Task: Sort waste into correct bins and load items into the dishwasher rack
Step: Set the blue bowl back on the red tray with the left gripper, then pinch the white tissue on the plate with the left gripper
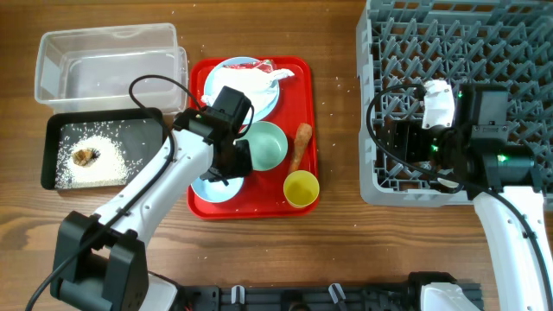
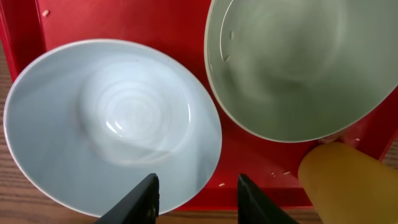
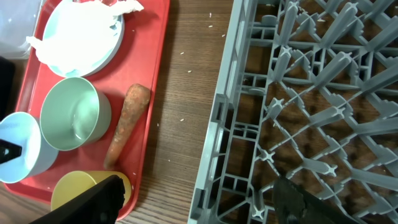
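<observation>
On the red tray (image 1: 298, 82), a pale blue plate (image 1: 218, 86) holds crumpled white tissue (image 1: 257, 78). In front of it stand a mint bowl (image 1: 266, 144), a pale blue bowl (image 1: 210, 188), an orange carrot piece (image 1: 300, 145) and a yellow cup (image 1: 301, 188). My left gripper (image 2: 198, 196) is open, low over the blue bowl (image 2: 112, 118), with the bowl's right rim between its fingers. My right gripper (image 3: 199, 202) is open and empty above the left edge of the grey dishwasher rack (image 1: 458, 52). The black tray (image 1: 104, 123) holds rice grains and a brown lump (image 1: 85, 156).
The clear tub (image 1: 104, 39) stands behind the black tray at the far left. Stray rice grains lie on the wood between the red tray and the rack (image 3: 311, 93). The mint bowl (image 2: 298, 62) and yellow cup (image 2: 348, 186) crowd the blue bowl's right side.
</observation>
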Controlling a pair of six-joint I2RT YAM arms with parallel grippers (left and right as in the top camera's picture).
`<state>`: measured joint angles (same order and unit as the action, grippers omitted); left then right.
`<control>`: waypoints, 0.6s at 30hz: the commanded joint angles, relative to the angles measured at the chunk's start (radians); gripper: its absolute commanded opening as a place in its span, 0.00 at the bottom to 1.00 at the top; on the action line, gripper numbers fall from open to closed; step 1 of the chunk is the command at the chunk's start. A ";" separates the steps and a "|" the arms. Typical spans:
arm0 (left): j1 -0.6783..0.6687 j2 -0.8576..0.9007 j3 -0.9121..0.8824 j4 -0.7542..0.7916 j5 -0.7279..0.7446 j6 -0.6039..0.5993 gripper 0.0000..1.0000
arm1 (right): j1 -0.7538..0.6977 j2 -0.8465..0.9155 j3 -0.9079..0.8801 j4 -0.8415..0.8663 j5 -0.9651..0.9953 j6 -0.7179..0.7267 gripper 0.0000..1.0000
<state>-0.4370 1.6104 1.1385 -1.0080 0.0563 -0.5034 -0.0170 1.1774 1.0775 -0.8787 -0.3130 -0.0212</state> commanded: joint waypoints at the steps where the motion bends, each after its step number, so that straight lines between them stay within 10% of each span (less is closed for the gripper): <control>1: -0.003 0.000 0.110 -0.082 -0.013 0.002 0.45 | -0.003 0.005 0.024 0.004 0.006 -0.003 0.79; 7: -0.001 0.001 0.450 -0.170 -0.023 0.051 0.99 | -0.003 0.005 0.024 0.006 0.006 -0.003 0.80; 18: 0.113 0.408 0.914 -0.067 -0.126 0.068 0.99 | -0.003 0.005 0.024 -0.020 -0.001 -0.002 0.83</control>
<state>-0.3660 1.8221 1.9770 -1.1137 -0.0368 -0.4526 -0.0170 1.1778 1.0779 -0.8875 -0.3134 -0.0212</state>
